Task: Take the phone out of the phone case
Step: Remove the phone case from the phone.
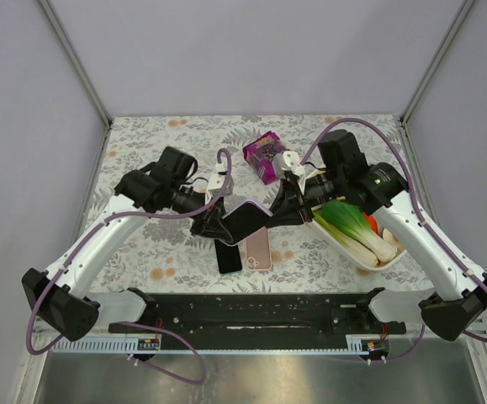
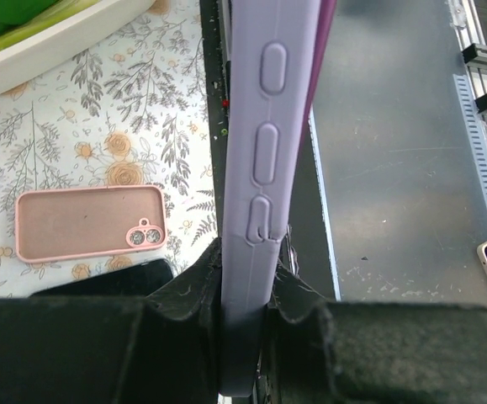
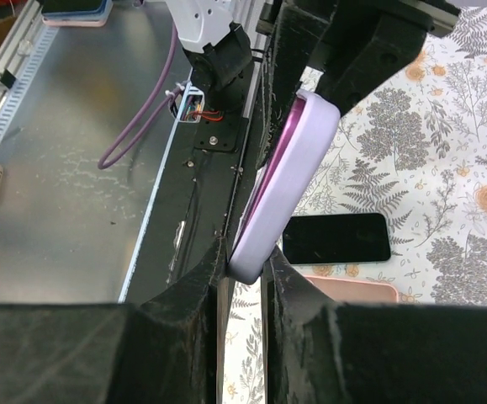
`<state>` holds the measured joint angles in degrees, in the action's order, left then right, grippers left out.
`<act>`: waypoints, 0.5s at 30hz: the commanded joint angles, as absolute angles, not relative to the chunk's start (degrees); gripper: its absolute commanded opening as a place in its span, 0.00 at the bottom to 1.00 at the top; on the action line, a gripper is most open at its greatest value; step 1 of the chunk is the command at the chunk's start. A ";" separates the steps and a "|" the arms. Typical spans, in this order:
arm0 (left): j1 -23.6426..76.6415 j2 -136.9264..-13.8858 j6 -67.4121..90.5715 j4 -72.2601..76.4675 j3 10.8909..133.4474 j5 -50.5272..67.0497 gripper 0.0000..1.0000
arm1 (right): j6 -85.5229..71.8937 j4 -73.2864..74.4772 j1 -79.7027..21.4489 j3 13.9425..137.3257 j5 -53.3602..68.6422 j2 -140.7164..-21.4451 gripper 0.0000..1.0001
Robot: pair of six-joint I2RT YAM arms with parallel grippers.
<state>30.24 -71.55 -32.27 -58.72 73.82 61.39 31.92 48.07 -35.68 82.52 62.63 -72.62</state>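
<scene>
My left gripper (image 2: pixel 247 273) is pinched tight on one end of the lilac case (image 2: pixel 256 168), pads across its thickness, the button edge turned toward my wrist camera. My right gripper (image 3: pixel 245 263) is pinched the same way on the opposite end. The case therefore hangs edge-on between the two, clear of the table (image 1: pixel 142 143). I judge the hold is set up so that one side can anchor while the other flexes the rim.

The phone (image 3: pixel 270 181) is not yet out: a magenta strip along the case's open face looks seated inside the rim.

Both forearms reach inward and meet over the middle of the table, wrists facing each other, elbows spread wide. Below lie a black phone (image 1: pixel 229 257) and an empty pink case (image 1: pixel 257 249), side by side. A tray (image 1: pixel 341 247) sits under my left arm.
</scene>
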 commanded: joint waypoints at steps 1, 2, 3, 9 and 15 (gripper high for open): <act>29.18 -74.00 -26.82 -45.54 78.04 62.23 0.00 | 41.74 61.07 -43.32 87.36 72.69 -71.54 0.03; 29.18 -74.61 -26.37 -45.18 78.48 62.31 0.00 | 42.36 62.22 -44.29 87.80 72.69 -71.63 0.03; 29.44 -75.32 -26.11 -44.91 79.01 62.23 0.00 | 43.06 63.01 -45.25 87.98 72.69 -71.63 0.03; 29.97 -78.31 -22.33 -40.44 80.51 61.79 0.00 | 44.56 65.12 -49.21 87.89 71.98 -71.63 0.03; 30.15 -79.98 -19.52 -37.36 82.26 61.08 0.00 | 45.97 66.71 -52.38 87.98 71.19 -72.07 0.02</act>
<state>32.12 -76.25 -33.19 -59.24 75.64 63.92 41.82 60.77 -41.65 87.64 53.93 -71.72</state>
